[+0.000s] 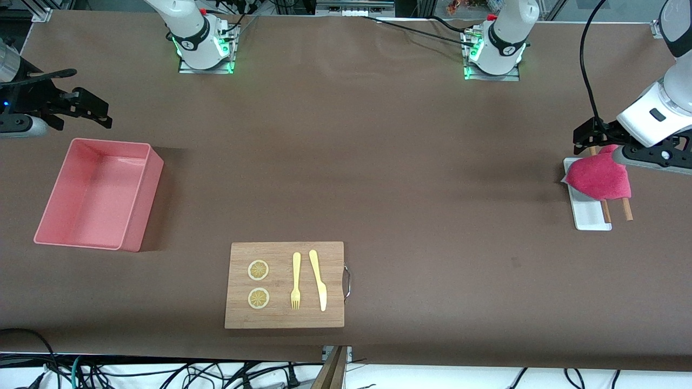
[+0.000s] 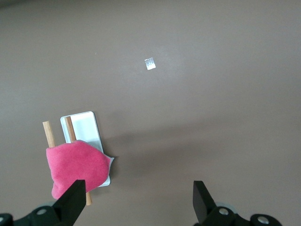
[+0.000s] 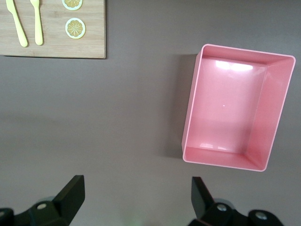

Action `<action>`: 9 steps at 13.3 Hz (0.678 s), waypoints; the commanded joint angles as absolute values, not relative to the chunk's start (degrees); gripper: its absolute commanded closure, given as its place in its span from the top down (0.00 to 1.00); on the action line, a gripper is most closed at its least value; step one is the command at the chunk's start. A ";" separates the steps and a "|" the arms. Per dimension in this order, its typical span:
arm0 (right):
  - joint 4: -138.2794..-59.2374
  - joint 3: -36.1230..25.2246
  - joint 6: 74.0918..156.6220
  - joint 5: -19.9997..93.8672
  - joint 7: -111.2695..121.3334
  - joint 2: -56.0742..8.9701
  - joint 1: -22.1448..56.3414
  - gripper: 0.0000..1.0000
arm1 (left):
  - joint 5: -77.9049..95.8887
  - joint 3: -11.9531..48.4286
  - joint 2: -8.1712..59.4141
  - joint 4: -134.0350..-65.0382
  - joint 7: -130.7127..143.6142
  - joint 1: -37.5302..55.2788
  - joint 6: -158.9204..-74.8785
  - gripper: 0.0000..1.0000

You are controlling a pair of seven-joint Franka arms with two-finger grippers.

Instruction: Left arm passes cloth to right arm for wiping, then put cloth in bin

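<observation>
Both tools sit spread with nothing in them: my left tool hangs over the cloth at the left arm's end of the tabletop, and my right tool waits near the bin at the right arm's end. The cloth is draped across a white tray and two wooden sticks. If I come down off-centre, I reckon one finger could catch a stick or the tray rim, dragging them along or pinching only a thin fold that slips free before the handover.
</observation>
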State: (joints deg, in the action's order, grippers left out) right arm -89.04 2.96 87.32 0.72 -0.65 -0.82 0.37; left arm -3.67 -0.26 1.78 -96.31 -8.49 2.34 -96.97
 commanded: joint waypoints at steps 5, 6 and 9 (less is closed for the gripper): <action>-88.07 3.25 86.84 0.62 0.09 -0.97 0.18 1.00 | -3.16 -0.18 3.34 -93.78 -8.70 2.28 -96.77 1.00; -88.07 3.16 86.84 0.62 0.09 -0.97 0.18 1.00 | -3.25 -0.18 3.34 -93.78 -8.88 2.29 -96.68 1.00; -88.07 3.25 86.84 0.70 0.09 -0.97 0.18 1.00 | -2.90 -0.18 3.60 -93.87 -8.79 1.94 -96.77 1.00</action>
State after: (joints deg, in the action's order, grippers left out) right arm -89.04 2.96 87.32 0.72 -0.64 -0.82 0.37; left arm -3.67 -0.15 2.65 -95.41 -8.49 2.30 -96.98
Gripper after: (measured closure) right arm 0.000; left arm 0.000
